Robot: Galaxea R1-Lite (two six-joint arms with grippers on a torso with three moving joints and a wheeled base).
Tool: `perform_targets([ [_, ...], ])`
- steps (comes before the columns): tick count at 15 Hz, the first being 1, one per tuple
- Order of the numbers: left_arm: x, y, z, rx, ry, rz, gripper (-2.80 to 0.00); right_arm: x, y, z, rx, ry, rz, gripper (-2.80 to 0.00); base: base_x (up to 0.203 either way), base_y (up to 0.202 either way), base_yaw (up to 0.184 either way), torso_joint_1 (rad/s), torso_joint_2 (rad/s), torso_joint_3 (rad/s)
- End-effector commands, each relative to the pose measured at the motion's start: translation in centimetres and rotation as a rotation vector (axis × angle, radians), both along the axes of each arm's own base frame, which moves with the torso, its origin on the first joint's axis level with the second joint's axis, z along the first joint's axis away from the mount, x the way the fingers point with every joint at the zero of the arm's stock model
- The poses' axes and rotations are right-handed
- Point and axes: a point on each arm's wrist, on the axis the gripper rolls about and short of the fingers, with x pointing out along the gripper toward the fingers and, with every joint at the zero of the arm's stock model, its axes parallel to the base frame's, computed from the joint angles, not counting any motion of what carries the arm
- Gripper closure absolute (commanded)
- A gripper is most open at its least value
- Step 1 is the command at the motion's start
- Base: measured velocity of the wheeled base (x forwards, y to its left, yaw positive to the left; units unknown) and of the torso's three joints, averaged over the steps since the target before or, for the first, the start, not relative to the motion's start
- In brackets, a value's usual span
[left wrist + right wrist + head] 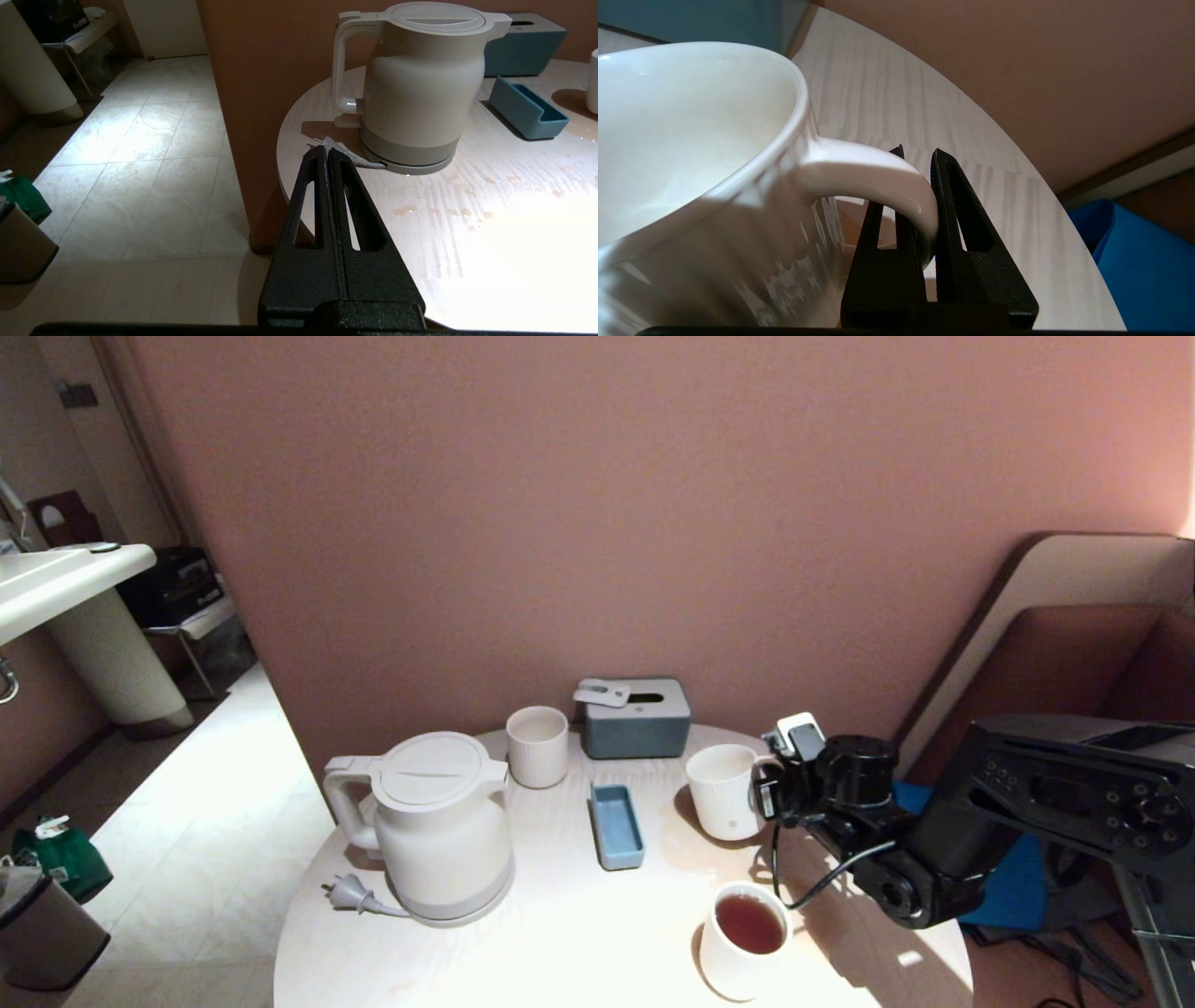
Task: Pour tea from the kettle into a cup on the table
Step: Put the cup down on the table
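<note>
Right claw pinches the cup's handle

The right claw (924,186) grips the cup (726,791), well right of the kettle (439,826); the left claw (327,154), pressed together, is nearer it.

Cup (691,140) glossy glazed ceramic; table (887,102) matt pale wood grain; kettle (420,88) smooth plastic.
</note>
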Motion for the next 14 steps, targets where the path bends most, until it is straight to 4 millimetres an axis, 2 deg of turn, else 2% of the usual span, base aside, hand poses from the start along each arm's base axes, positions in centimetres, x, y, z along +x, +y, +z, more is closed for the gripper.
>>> perform_targets([
  [1, 0.0, 0.0, 0.0, 0.0, 0.0, 0.0, 0.0, 0.4, 0.2, -0.7, -0.005, 0.0, -0.001, 0.0, 0.0, 0.0, 0.0, 0.0, 0.0, 0.0],
  [6, 0.0, 0.0, 0.0, 0.0, 0.0, 0.0, 0.0, 1.0, 0.6, -1.4, -0.013, -0.001, -0.001, 0.0, 0.0, 0.0, 0.0, 0.0, 0.0, 0.0],
  [12, 0.0, 0.0, 0.0, 0.0, 0.0, 0.0, 0.0, 0.1, 0.6, -2.0, -0.018, 0.023, 0.001, 0.0, 0.0, 0.0, 0.0, 0.0, 0.0, 0.0],
  [14, 0.0, 0.0, 0.0, 0.0, 0.0, 0.0, 0.0, 0.1, 0.5, -2.7, -0.023, 0.041, -0.003, 0.0, 0.0, 0.0, 0.0, 0.0, 0.0, 0.0],
])
